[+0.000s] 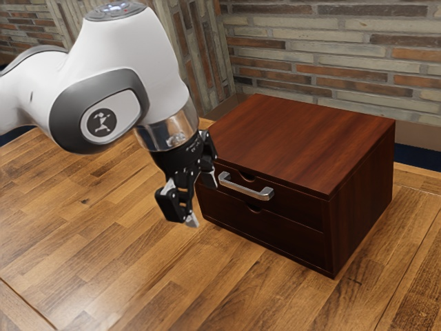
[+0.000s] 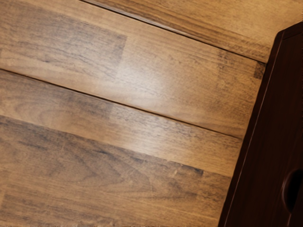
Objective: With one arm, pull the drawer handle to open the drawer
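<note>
The drawer [image 1: 296, 205] is the top one of two in a small, dark red-brown wooden box [image 1: 303, 138]. Its front looks pushed in, level with the lower drawer [image 1: 275, 234]. A shiny silver bar handle [image 1: 246, 187] lies across its front, nearer the exterior view's left end.

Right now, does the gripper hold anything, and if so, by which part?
Nothing is held. The gripper hangs over the table, beside the drawer handle and not on it.

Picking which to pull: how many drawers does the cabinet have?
2, stacked on the cabinet front: upper drawer with the silver handle, lower drawer beneath it. Back hidden.
</note>
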Robot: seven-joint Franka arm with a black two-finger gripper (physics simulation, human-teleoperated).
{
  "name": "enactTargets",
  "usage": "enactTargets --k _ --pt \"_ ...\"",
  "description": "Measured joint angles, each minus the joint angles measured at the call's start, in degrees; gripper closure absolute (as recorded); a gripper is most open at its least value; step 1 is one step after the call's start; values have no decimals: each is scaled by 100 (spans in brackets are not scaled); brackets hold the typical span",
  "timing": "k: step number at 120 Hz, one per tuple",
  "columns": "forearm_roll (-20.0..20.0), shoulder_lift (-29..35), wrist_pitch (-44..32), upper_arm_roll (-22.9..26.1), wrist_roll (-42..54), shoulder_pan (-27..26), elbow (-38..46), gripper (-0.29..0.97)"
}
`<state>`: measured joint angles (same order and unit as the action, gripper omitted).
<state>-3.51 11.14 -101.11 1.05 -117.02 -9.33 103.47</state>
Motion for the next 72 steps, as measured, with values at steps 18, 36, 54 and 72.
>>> enactTargets --k 18,36,54,72 --pt "-41 -182 -256 -27 0 40 -6 10" --pt "-247 -297 -515 -43 11 56 -13 10" --pt "-358 -301 -620 -26 143 23 31 10" --pt "-386 -378 -687 -37 347 62 60 10"
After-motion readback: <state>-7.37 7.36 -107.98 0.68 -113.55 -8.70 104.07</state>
